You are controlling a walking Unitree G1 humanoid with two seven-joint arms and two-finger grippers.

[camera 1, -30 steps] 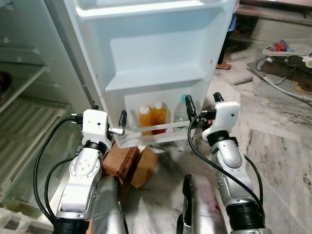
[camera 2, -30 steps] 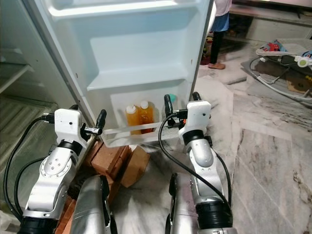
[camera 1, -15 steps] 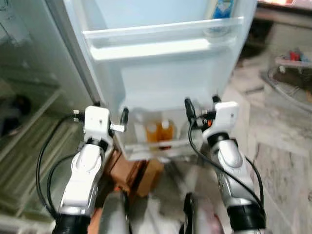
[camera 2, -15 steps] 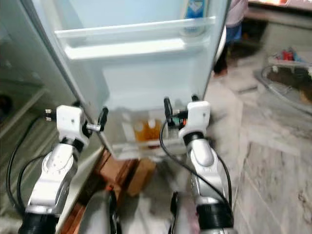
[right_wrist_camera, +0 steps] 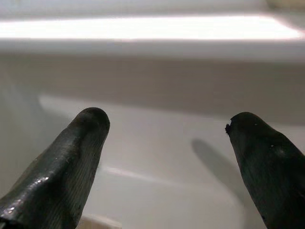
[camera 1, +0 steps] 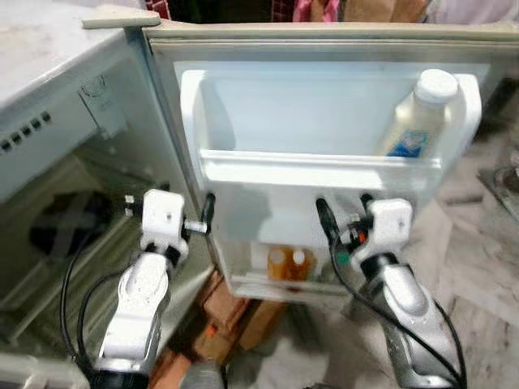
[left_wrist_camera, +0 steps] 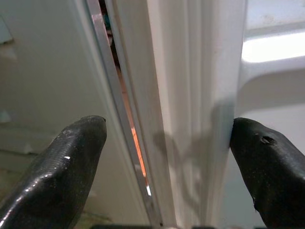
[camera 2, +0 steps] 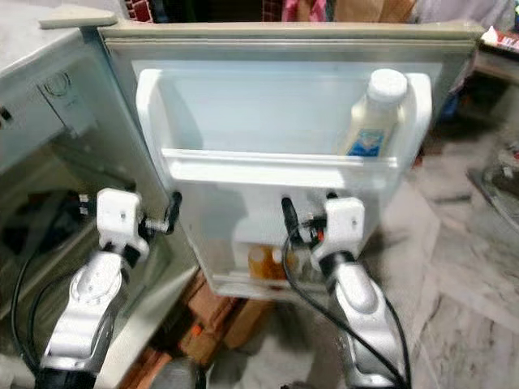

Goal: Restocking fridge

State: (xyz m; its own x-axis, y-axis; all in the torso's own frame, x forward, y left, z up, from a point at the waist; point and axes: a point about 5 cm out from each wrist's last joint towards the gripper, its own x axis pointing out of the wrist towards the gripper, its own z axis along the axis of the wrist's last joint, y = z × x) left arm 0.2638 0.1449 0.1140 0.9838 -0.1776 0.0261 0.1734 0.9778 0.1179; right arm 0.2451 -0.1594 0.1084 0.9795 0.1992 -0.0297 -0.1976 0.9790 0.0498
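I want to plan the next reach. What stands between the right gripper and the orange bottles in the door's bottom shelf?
The shelf's clear front rail stands before the orange bottles. The right gripper, fingers open and empty, is up in front of the door panel, above that shelf; it would need to come over the rail.

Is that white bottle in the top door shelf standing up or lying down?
Standing, leaning slightly. The bottle sits in the door shelf, cap uppermost, above the rail.
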